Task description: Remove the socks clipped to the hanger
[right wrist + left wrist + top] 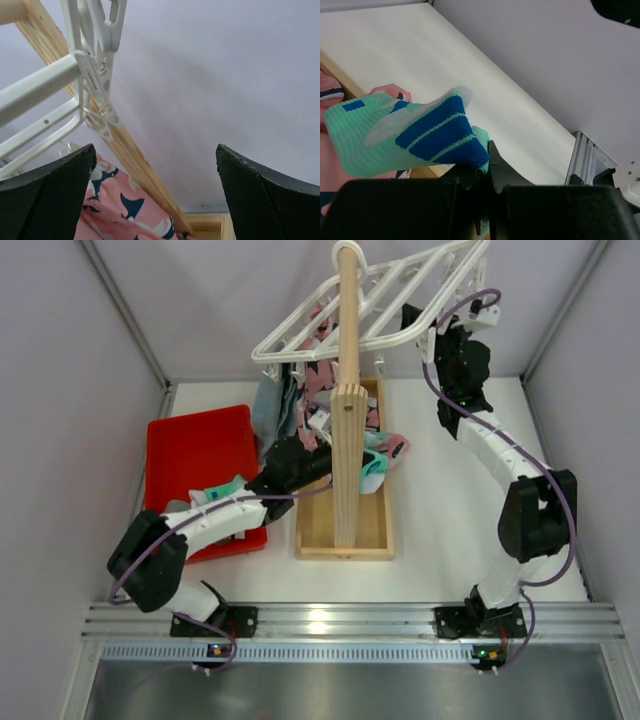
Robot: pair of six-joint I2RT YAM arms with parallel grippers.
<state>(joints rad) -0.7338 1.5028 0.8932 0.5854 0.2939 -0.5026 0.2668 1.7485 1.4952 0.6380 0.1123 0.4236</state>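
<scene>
The white grid hanger (385, 290) hangs tilted from the top of the wooden post, with cloths and socks clipped beneath it. My left gripper (322, 464) is low beside the post, shut on a teal-green sock (377, 464). In the left wrist view the jaws (487, 152) pinch the blue-striped cuff of this sock (395, 132). My right gripper (420, 328) is raised at the hanger's right edge. In the right wrist view it (155, 148) is open and empty, with the hanger's frame and clips (92, 75) at upper left. Another teal sock (226, 488) lies in the red tray.
The tall wooden post (347, 390) stands in a wooden box base (375, 530) at centre. A red tray (190, 455) sits left of it. A pink cloth with navy print (120, 210) and a blue-grey cloth (272, 405) hang under the hanger. Grey walls enclose the table.
</scene>
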